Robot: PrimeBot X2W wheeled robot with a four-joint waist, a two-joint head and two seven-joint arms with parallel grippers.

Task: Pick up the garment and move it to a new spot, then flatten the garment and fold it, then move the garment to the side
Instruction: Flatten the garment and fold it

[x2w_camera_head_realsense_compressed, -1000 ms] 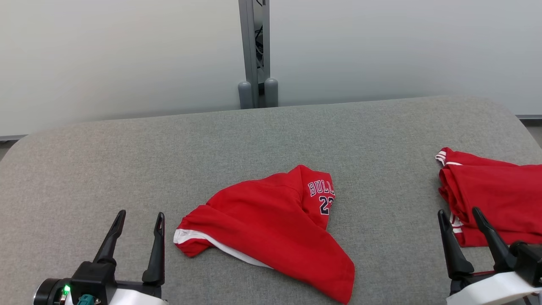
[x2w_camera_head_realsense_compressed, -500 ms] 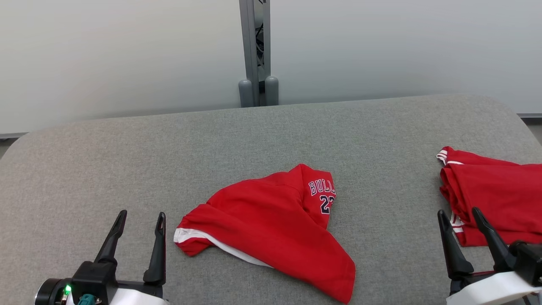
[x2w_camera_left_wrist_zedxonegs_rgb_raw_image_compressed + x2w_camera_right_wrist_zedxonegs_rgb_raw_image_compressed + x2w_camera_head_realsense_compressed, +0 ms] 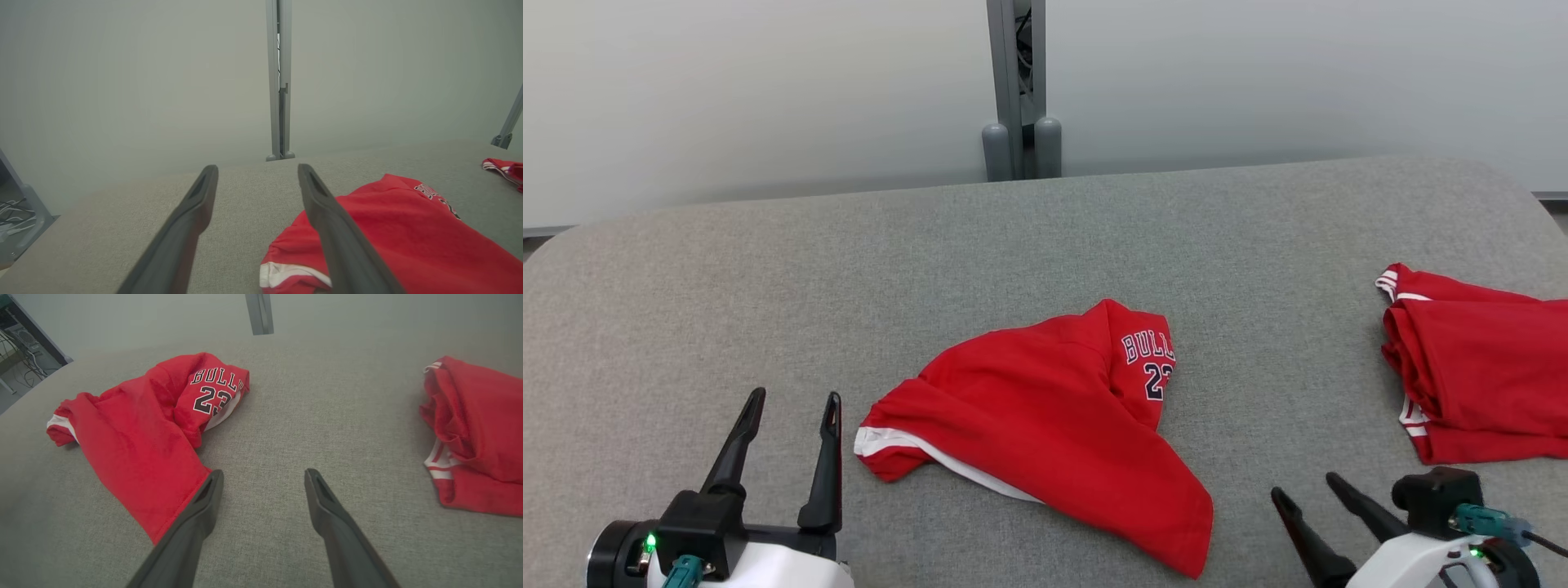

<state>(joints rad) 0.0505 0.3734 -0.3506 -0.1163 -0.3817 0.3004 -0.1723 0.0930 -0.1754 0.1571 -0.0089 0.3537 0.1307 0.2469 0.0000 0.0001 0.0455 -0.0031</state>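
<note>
A crumpled red garment (image 3: 1045,425) with white trim and "BULLS 23" lettering lies in the middle of the grey padded surface (image 3: 768,278). It also shows in the left wrist view (image 3: 408,228) and the right wrist view (image 3: 139,433). My left gripper (image 3: 796,395) stands open just left of the garment's white-trimmed edge, nothing between its fingers (image 3: 257,167). My right gripper (image 3: 1303,484) is open too, low at the front, just right of the garment's near corner, fingers angled up and left. Its left finger (image 3: 204,498) sits right beside that red corner.
A second red garment (image 3: 1478,367), folded, lies at the right edge of the surface (image 3: 478,428). A grey post (image 3: 1017,90) rises behind the far edge against a pale wall. Bare grey fabric lies between the two garments and across the whole left side.
My right gripper has swung left and lower, away from the folded garment toward the crumpled one's near corner. The head view has shifted slightly. The left gripper has stayed put.
</note>
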